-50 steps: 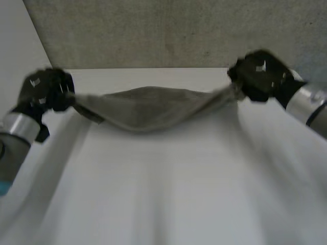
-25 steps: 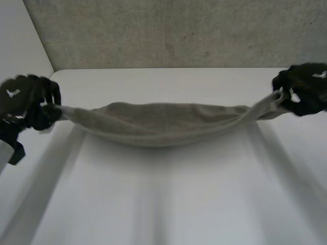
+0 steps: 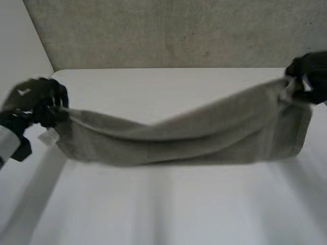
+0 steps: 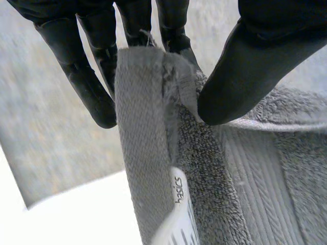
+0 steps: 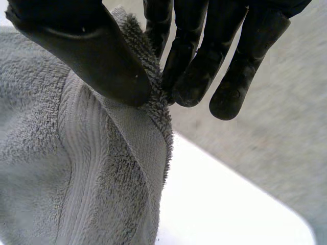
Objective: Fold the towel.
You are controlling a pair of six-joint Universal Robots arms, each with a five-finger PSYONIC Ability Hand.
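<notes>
Two black robot hands hold a grey terry-cloth towel stretched in the air over a white table, in front of a rough grey wall. The left hand grips one upper corner of the towel near the table's far-left corner, and the right hand grips the other upper corner by the table's far-right edge. The towel's upper edge sags between them and the cloth hangs down in a broad band across the table's far half. Whether its lower edge touches the tabletop cannot be told.

In the left wrist view, the thumb pinches the towel's corner against the fingers, and a small white label printed "basics" sits on the hem just under the hand. In the right wrist view, the thumb presses the fluffy corner against the fingers, with a ribbed hem band running down from the grip.
</notes>
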